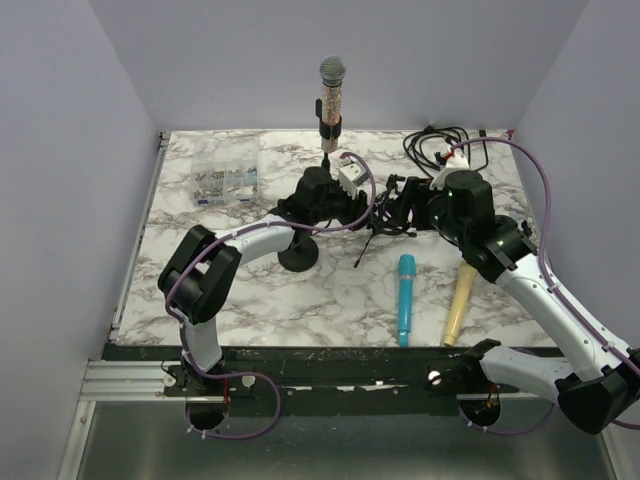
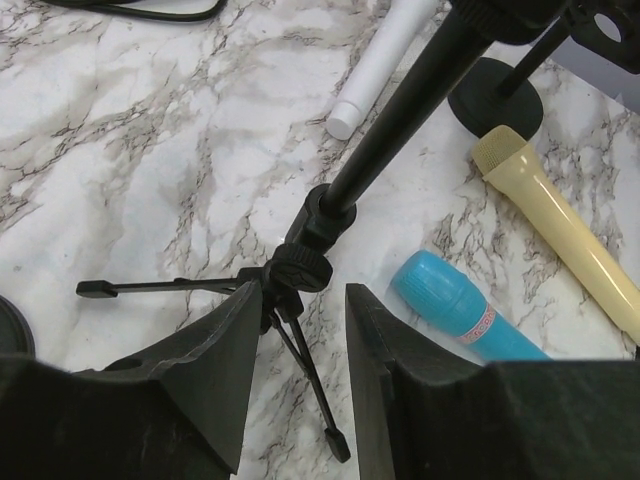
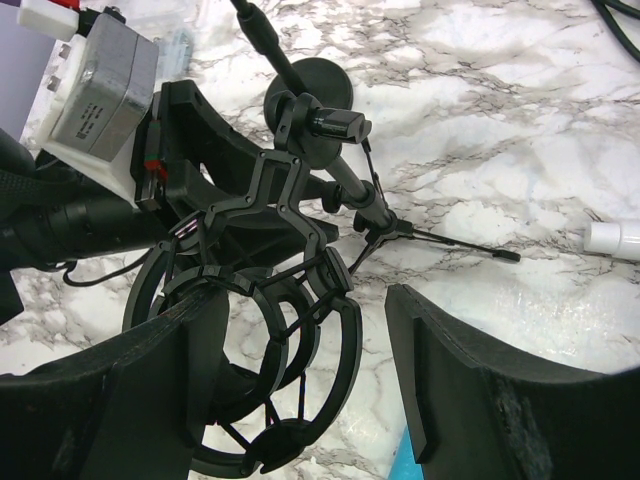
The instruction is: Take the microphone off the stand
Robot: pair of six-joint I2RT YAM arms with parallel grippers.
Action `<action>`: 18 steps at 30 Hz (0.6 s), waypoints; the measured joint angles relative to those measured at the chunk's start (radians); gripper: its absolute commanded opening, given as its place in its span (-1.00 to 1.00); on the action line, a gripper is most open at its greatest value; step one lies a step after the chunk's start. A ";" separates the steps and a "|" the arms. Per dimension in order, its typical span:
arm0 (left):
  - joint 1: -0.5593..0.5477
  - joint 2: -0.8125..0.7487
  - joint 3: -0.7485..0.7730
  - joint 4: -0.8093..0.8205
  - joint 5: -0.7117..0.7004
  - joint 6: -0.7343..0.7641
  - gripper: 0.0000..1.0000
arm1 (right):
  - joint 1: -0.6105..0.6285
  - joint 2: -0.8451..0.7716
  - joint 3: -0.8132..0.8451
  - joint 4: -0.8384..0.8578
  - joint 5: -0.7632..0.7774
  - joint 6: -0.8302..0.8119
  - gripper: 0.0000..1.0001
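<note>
Holding nothing, left tool (image 2: 302,292) gapes narrowly, right tool (image 3: 308,298) widely (clear box (image 1: 250,167) holds small parts (image 1: 218,186)).

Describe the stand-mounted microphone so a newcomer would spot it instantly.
On the marble table, find the tallest thing, rising against the back wall. The mounted microphone stands upright, silver mesh head on top; the blue microphone and cream microphone lie flat near the front edge.

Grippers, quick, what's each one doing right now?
Left gripper: open, narrow gap, holding nothing.
Right gripper: open wide around the shock mount, not clamped.
</note>
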 measured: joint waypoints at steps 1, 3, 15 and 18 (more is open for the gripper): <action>0.000 0.004 0.003 -0.001 0.000 -0.008 -0.18 | 0.000 0.000 0.000 0.000 0.000 0.000 0.42; 0.000 0.013 0.010 -0.002 0.000 -0.019 -0.19 | 0.000 0.000 0.000 0.000 0.000 0.000 0.42; -0.007 0.058 0.093 -0.047 -0.032 -0.088 -0.59 | 0.000 0.000 0.000 0.001 0.000 0.000 0.42; -0.011 0.058 0.102 -0.062 -0.032 -0.095 -0.87 | 0.000 0.000 0.000 0.002 0.000 0.000 0.42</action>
